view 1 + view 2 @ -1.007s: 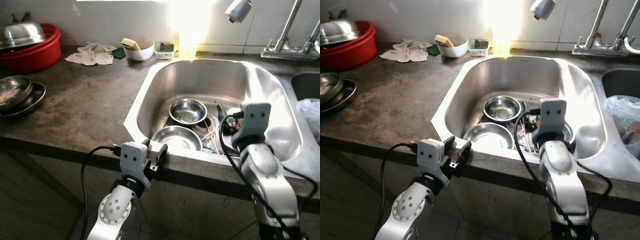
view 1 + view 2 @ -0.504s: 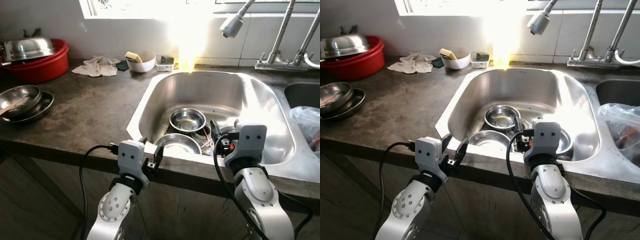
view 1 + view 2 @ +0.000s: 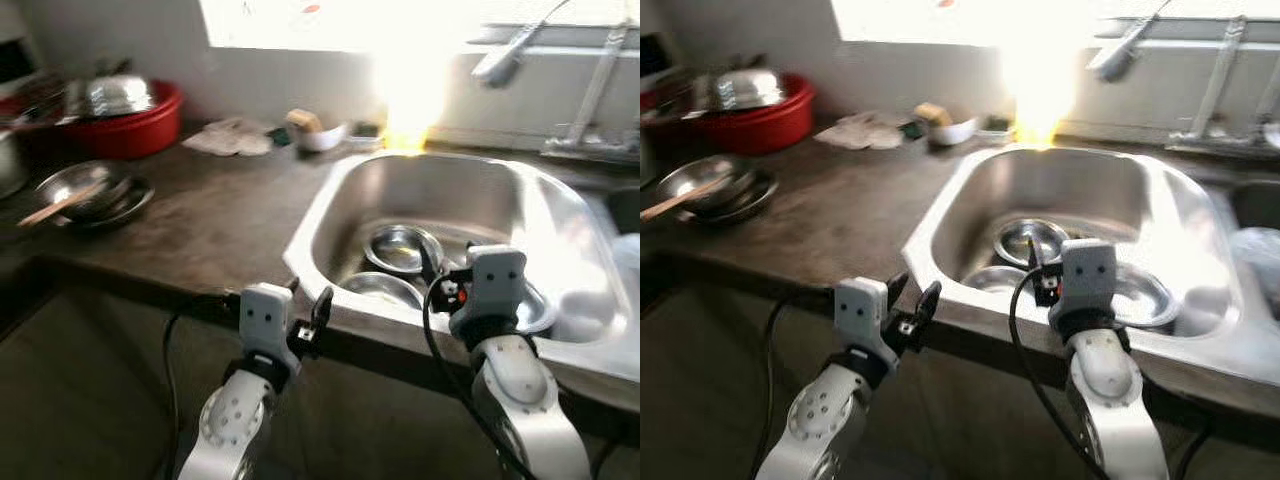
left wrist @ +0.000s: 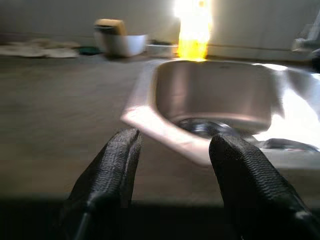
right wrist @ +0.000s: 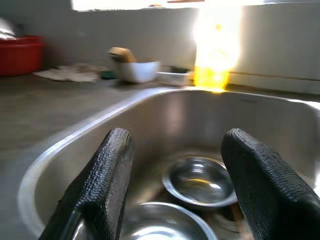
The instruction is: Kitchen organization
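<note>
Both grippers, left [image 3: 308, 312] and right [image 5: 175, 185], spread wide; I've backed off, sink [image 3: 560, 215] sits farther away, blurry.

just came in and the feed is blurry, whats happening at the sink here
The robot stands at a dark stone counter facing a stainless steel sink that holds several round steel bowls. Its right gripper is open and empty, held over the sink's near rim and pointed at the bowls. Its left gripper is open too, at the counter's front edge. Nothing is held. A red plastic basin sits at the far left.
</note>
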`<state>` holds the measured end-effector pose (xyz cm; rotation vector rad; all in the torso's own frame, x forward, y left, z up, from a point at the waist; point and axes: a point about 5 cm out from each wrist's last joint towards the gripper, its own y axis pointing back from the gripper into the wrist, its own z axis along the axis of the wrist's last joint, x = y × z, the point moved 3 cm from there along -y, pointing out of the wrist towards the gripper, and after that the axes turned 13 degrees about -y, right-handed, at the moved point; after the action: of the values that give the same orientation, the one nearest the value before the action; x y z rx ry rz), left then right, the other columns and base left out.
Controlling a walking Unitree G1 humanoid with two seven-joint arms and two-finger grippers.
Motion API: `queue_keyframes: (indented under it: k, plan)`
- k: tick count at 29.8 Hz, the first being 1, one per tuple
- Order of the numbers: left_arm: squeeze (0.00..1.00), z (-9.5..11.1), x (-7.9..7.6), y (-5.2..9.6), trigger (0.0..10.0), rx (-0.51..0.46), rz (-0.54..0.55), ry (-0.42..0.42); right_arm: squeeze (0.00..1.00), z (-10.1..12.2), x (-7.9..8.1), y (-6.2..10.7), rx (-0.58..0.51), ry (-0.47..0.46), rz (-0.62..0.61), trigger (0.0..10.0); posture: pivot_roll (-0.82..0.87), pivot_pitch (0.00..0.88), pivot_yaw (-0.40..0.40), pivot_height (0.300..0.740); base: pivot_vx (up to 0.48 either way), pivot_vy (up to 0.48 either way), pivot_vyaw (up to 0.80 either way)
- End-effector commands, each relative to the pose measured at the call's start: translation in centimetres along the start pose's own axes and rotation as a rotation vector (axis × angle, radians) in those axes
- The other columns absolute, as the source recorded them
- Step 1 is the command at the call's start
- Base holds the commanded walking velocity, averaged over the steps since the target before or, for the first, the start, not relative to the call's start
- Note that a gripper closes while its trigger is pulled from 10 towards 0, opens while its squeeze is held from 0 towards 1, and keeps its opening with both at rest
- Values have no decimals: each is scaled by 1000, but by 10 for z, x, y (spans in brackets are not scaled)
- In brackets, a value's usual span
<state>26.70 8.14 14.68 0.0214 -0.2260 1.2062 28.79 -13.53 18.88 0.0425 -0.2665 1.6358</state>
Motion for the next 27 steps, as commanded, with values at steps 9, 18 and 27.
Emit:
queue_keyframes:
  k: [9, 18, 27]
  plan:
    - [0, -2, -2, 0, 10000, 9, -10, 12, 0, -1, 5, -2, -2, 5, 21, 10000, 62, 0, 16, 740, 0, 200, 800]
    - [0, 0, -1, -1, 10000, -1, 0, 0, 0, -2, 6, -4, 2, 1, 16, 10000, 63, 0, 20, 740, 0, 0, 800]
    - [0, -1, 0, -3, 10000, 7, 2, 9, 0, -5, 9, -5, 16, -4, 23, 10000, 64, 0, 17, 740, 0, 27, 800]
